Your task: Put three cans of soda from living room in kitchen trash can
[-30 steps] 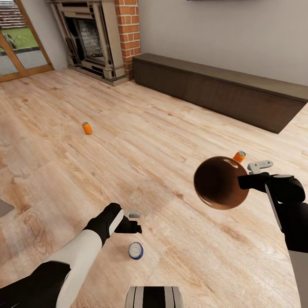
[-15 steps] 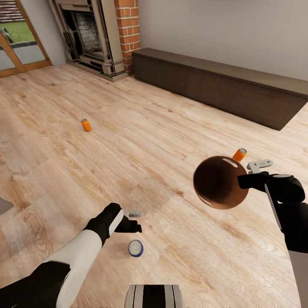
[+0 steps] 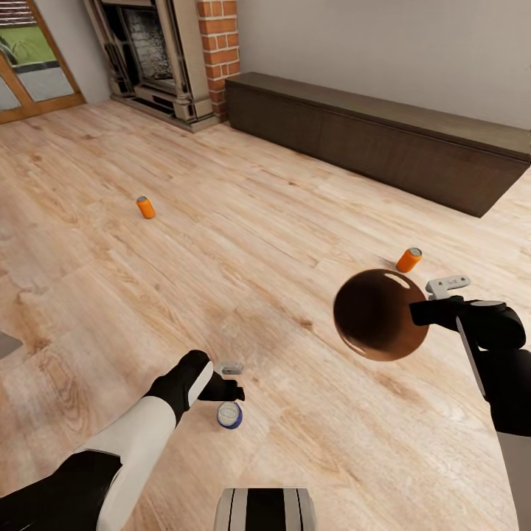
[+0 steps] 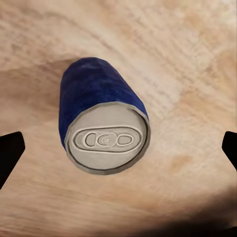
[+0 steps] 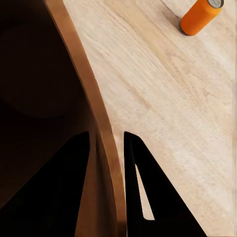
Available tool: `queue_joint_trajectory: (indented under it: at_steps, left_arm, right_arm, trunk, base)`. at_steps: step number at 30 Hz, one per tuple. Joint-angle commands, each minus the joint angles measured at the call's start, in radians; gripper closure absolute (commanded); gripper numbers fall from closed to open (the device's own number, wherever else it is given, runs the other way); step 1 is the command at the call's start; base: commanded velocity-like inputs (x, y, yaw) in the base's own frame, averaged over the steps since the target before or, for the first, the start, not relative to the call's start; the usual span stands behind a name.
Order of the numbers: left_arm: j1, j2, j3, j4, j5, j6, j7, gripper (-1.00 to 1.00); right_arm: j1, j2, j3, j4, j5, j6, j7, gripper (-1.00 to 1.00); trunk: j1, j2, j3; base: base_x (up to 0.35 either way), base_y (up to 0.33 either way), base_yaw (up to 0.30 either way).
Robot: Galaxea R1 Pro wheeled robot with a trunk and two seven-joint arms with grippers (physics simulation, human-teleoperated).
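head view: right hand [image 3: 430,304] holds the trash can [image 3: 380,314] up off the wood floor [image 3: 258,221], copper-brown inside facing the camera. right wrist view fills in the grip: two dark fingers [image 5: 143,187] pinch the can's rim [image 5: 101,143] between them, one inside the wall, one outside, so that hand is clamped on the bucket.

left hand [image 3: 230,377] hangs low over the floor, just beside a blue can [image 3: 229,414] standing upright. left wrist view looks straight down on that blue can [image 4: 101,123], silver top with pull tab; the fingertips [image 4: 10,153] sit far out at both frame edges, spread apart, not touching it. head view hides the gap between those fingers.

two orange soda cans visible, both on the floor: one [image 3: 146,207] well out to the left in open floor, one [image 3: 408,259] just beyond the trash can near the right hand. the right wrist view also catches that near can [image 5: 201,16], upright on the planks.

background: brick fireplace [image 3: 177,59], long dark cabinet [image 3: 383,144] along the wall, glass door [image 3: 29,66] at far left.
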Motion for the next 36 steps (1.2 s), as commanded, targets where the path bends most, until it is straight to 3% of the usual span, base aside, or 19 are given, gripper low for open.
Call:
queue_joint_trajectory:
  at_steps: [1,36]
  left_arm:
    - [0.000,0.000,0.000,0.000,0.000,0.000,0.000,-1.00]
    - [0.003,0.002,0.000,0.001,0.000,-0.034,-0.001,-1.00]
  right_arm:
    - [-0.001,0.000,-0.001,-0.001,-0.012,0.001,0.005,1.00]
    - [0.008,0.002,0.002,-0.013,-0.007,0.001,0.005,1.00]
  trunk:
    - [0.000,0.000,-0.002]
    - [0.000,0.000,-0.056]
  base:
    - [-0.090,-0.065,0.000]
    - [0.000,-0.004,0.000]
